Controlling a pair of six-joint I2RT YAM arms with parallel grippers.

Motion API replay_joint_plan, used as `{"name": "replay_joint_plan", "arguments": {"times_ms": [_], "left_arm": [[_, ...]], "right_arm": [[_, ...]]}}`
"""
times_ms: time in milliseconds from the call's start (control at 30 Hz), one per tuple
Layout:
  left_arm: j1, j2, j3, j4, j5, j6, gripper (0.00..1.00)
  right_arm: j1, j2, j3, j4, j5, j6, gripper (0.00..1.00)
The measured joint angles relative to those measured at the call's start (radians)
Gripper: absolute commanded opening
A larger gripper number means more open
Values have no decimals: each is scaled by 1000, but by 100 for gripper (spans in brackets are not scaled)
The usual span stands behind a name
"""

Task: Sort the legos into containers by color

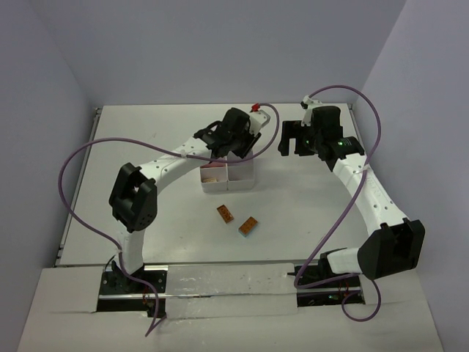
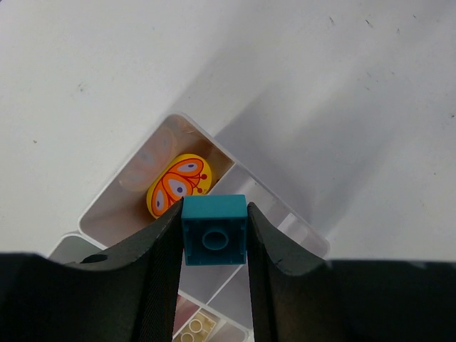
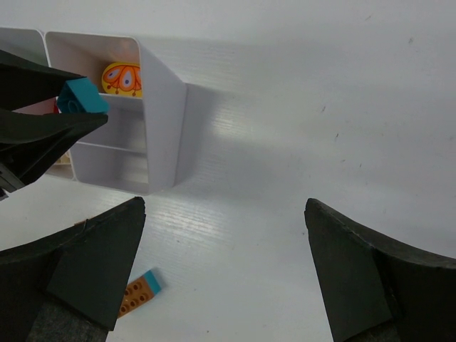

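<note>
left gripper (image 2: 214,214) is clamped on a teal brick (image 2: 214,239): both fingers press its side faces, its hollow underside faces the wrist cam

we see that brick held up over the tray (image 2: 125,171), above the rim, roughly over the wall between two compartments; we can't tell which one it's over

just past the fingertips, a corner compartment holds a yellow disc (image 2: 178,184) with an orange butterfly print

back under the fingers, toward the wrist, another compartment holds a tan brick (image 2: 196,328)

right gripper (image 3: 224,263) has its jaws spread wide with nothing between them, only bare table (image 3: 320,107) below

from it, the tray sits ahead and to the left, clear of both fingers

an orange brick with a teal end (image 3: 139,292) lies on the table just beside its left finger

from the top cam, two orange-brown bricks (image 1: 226,214) lie close together on the table, on the base side of the tray, well back from both grippers

a small red piece (image 1: 256,108) sits on the left gripper's own bracket, where the cable joins
</note>
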Motion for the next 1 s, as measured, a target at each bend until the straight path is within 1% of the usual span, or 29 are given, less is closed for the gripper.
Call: {"name": "replay_joint_plan", "arguments": {"times_ms": [133,333,433,500,600,667,733,767,867,900,1000], "left_arm": [[-1,0,-12,-2,0,0,15],[-3,0,-20,-12,0,0,19],[-3,0,-20,-13,0,0,28],[-3,0,-20,-14,0,0,32],[-3,0,-20,-17,2,0,34],[-4,0,-20,-22,4,0,37],[-5,0,-20,-26,6,0,45],[-6,0,-20,-27,7,0,51],[-6,0,-20,-31,10,0,63],[-6,0,-20,-32,12,-2,65],[-6,0,-20,-33,16,-3,66]], "right_arm": [[-1,0,0,0,-4,0,100],[-1,0,0,0,-5,0,100],[-1,0,0,0,-8,0,100],[-1,0,0,0,-11,0,100],[-1,0,0,0,-14,0,100],[-1,0,0,0,-16,0,100],[-1,0,0,0,-17,0,100],[-1,0,0,0,-19,0,100],[-1,1,0,0,-23,1,100],[-1,1,0,0,-25,1,100],[-1,2,0,0,-28,3,100]]}}
